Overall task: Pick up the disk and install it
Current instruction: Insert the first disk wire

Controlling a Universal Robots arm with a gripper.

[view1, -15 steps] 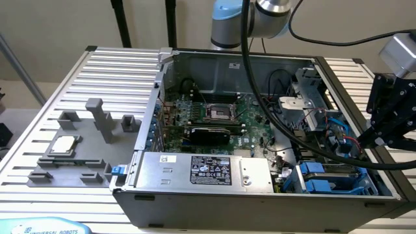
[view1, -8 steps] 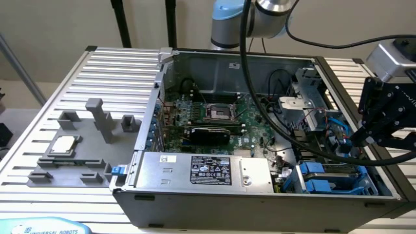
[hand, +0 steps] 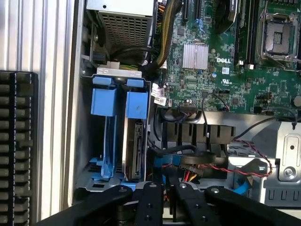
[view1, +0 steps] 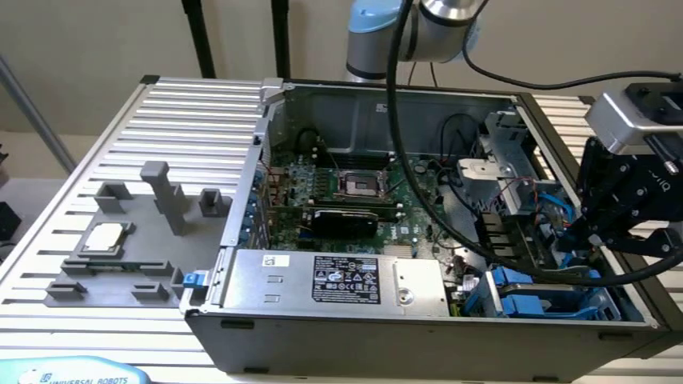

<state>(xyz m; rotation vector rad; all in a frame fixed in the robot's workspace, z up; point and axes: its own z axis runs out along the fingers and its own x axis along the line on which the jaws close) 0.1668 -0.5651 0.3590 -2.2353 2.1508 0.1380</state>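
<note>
Pincer [hand: 169,208] hangs above the drive bay [hand: 117,71], gripping nothing visible; it is nearly closed. Disk [hand: 135,150] stands on edge in that bay, beside another blue carrier [hand: 103,101].

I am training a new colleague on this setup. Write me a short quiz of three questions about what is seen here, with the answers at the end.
1. True or false: the processor chip lies on the grey fixture, outside the computer case.
2. Over which part of the case does the gripper hang?
A) the exterior view's left side
B) the middle
C) the exterior view's right side, by the drive cage
3. Fill in: the tab on the disk that stands in the drive cage is coloured ____.

Key: 1 true; 2 C; 3 blue.
</note>
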